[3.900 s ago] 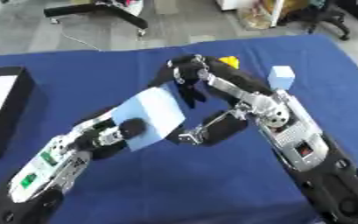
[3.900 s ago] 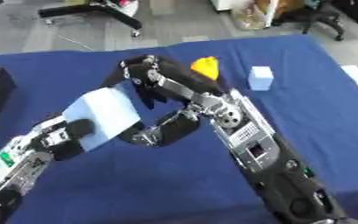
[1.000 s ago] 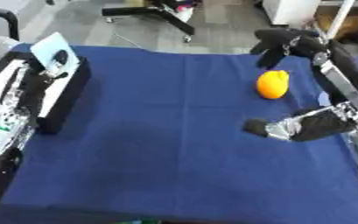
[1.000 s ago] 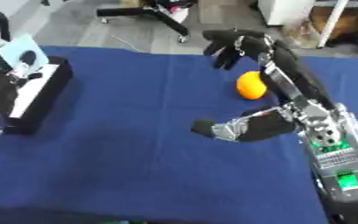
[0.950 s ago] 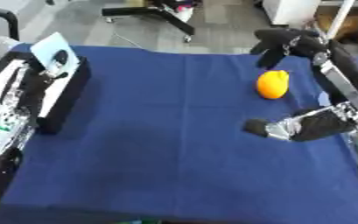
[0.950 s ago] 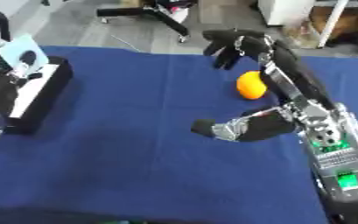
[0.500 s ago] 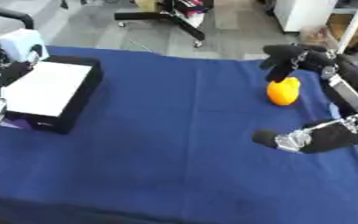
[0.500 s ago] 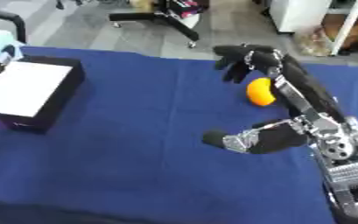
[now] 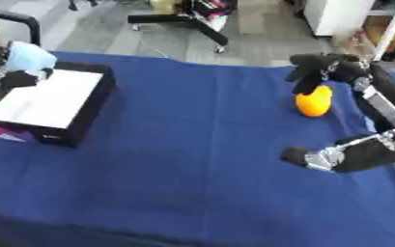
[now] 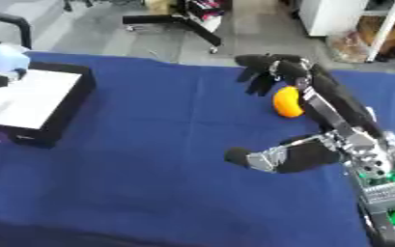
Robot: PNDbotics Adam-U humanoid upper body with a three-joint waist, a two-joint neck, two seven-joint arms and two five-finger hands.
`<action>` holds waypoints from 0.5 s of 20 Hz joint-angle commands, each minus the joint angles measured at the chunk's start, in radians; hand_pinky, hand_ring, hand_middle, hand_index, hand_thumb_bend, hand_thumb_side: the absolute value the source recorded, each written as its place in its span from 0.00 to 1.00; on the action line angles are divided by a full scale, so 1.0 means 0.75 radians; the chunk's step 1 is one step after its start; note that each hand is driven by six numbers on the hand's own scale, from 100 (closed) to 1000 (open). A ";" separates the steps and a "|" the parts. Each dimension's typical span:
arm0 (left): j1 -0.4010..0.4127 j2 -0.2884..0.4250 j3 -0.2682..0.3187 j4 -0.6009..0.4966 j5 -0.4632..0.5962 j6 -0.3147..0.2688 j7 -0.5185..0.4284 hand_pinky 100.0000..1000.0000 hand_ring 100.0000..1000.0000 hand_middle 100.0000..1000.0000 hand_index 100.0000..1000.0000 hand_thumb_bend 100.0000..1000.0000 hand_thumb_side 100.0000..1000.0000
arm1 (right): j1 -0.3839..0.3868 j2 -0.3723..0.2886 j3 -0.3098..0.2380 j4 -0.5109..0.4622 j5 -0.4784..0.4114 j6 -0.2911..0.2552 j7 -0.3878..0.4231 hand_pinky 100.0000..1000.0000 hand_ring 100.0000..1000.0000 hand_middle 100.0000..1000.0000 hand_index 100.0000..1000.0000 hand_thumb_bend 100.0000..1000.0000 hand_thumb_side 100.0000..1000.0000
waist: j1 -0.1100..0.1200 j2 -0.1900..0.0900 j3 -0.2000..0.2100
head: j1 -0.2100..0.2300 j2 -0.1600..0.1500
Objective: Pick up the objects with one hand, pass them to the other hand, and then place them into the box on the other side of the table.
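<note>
The pale blue block (image 9: 29, 56) is held in the left hand (image 9: 13, 77), now brought right over the box (image 9: 86, 113)'s edge, so dropping looks near. The orange thing (image 9: 315, 101) is not yet reached by the right hand (image 9: 317, 68), fingers roughly level, nothing gripped.

Matt blue cloth (image 9: 183, 159), smooth orange object (image 9: 314, 101), black box (image 9: 89, 108) with white paper-like lining.

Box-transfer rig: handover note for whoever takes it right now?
Left robot hand: at the table's left edge, curled on a light blue object, over the black box; not released.
Right robot hand: fingers roughly level, high in front of the orange object, not visibly closed round it.
Done: blue object passed to left.
Left: drop it in the box, then move the orange one.
</note>
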 commanded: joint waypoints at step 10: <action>-0.031 -0.006 0.042 -0.105 -0.095 -0.081 0.011 0.83 0.93 0.87 0.88 0.70 0.55 | -0.018 -0.022 -0.010 -0.008 -0.011 0.000 0.009 0.48 0.54 0.62 0.88 0.60 0.39 | 0.006 -0.017 0.001 | 0.009 0.008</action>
